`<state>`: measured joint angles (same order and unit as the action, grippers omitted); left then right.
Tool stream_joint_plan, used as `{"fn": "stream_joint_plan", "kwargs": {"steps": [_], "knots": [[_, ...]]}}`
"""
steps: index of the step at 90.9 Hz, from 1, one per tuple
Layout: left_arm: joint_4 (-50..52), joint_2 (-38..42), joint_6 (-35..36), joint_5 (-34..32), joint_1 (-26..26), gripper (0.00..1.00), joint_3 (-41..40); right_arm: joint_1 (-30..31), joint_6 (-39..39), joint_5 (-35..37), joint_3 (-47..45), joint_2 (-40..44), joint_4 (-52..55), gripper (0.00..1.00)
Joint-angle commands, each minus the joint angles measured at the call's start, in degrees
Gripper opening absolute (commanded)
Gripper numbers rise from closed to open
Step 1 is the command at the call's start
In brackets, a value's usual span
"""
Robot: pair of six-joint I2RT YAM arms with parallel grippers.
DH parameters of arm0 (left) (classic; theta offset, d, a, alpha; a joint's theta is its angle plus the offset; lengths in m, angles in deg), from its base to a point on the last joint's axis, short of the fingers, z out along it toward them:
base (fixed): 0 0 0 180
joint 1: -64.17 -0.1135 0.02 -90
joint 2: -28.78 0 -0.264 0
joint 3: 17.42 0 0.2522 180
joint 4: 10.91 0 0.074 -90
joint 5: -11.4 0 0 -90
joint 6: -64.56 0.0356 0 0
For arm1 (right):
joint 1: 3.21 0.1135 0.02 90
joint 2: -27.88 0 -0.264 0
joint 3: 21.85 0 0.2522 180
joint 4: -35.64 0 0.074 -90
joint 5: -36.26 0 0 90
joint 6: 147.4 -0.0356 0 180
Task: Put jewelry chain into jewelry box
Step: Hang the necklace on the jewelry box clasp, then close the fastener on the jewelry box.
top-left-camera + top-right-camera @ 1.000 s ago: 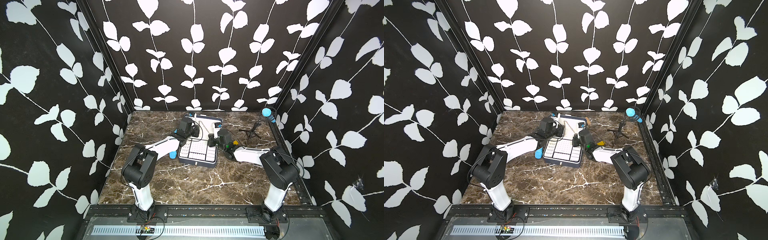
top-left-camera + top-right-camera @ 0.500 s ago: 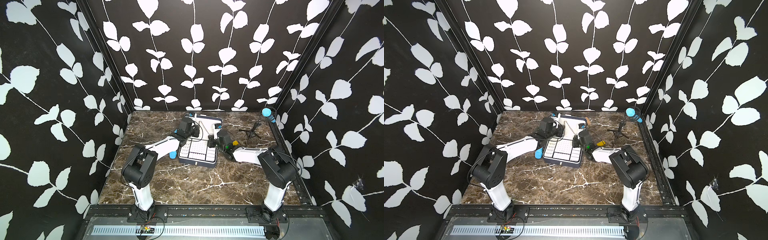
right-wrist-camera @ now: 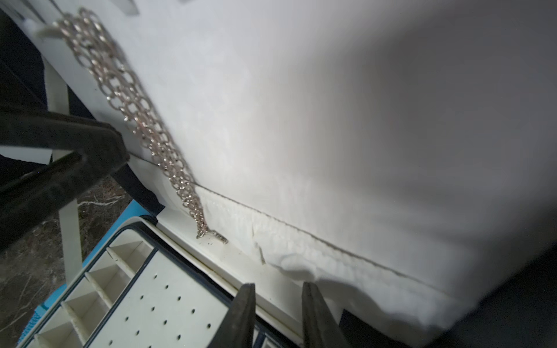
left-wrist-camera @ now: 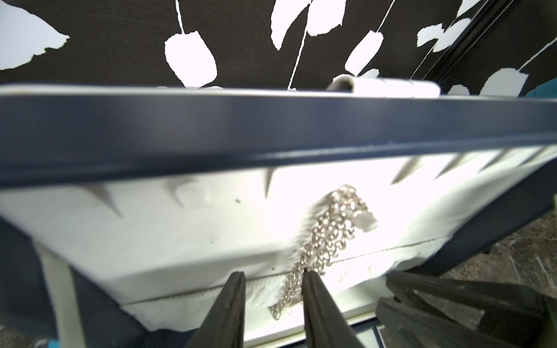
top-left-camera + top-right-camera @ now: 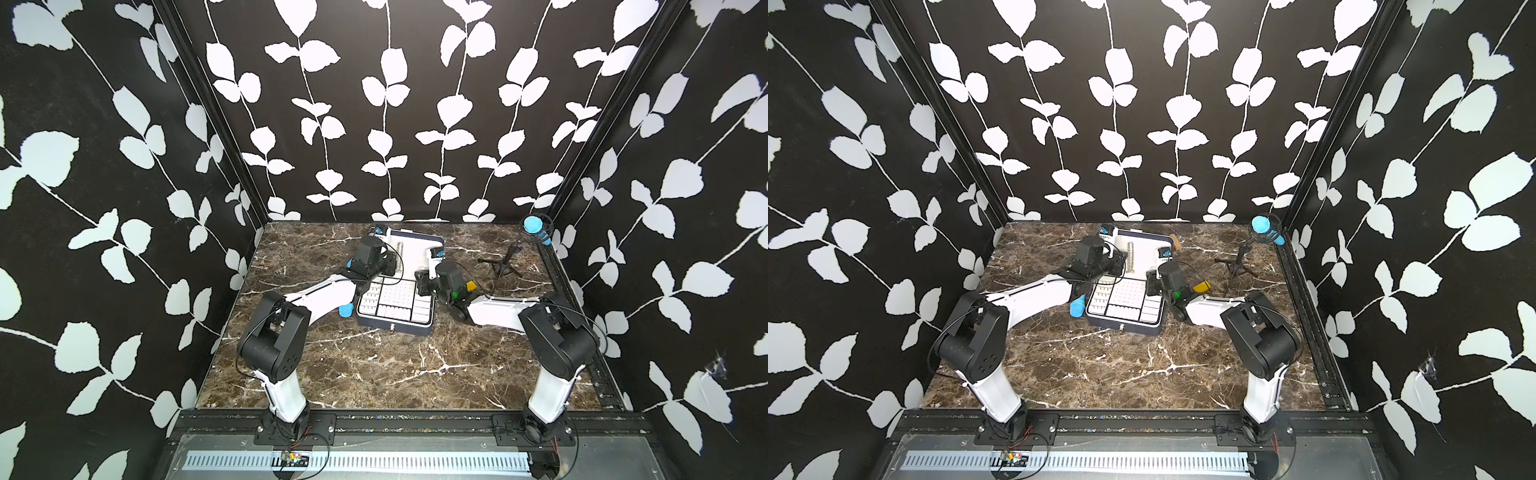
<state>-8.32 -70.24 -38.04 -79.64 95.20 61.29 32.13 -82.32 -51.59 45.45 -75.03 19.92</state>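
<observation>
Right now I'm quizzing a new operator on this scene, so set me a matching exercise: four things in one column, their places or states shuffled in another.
Things:
1 chain
2 box
3 yellow block
4 microphone

Places or states:
A open, lid up
B on a tripod, far corner
C hanging against the white lining
D beside the right arm

Pairs: 1-C, 2-A, 3-D, 4-B

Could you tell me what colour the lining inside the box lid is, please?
White, shown best in the right wrist view: the lining with the chain against it.
</observation>
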Motion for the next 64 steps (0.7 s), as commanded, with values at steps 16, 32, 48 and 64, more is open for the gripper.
{"fn": "stream_joint_plan", "kwargs": {"steps": [16,32,48,64], "knots": [[7.02,10.73,-0.40,-2.90,-0.25,0.40,-3.20,-0.18,3.66,-3.58,-1.89,10.58,5.45,0.46],[22.84,16.20,-6.25,-9.54,-0.31,0.43,-1.50,-0.18,11.48,-10.50,0.90,18.81,18.73,0.48],[36.43,18.59,-11.60,-8.39,-0.92,0.45,-1.80,-0.18,24.36,-13.12,8.00,23.53,35.09,0.50],[36.03,18.31,-13.17,-7.90,-0.98,0.46,-6.05,-0.26,40.37,-11.34,18.31,24.08,45.93,0.54]]}}
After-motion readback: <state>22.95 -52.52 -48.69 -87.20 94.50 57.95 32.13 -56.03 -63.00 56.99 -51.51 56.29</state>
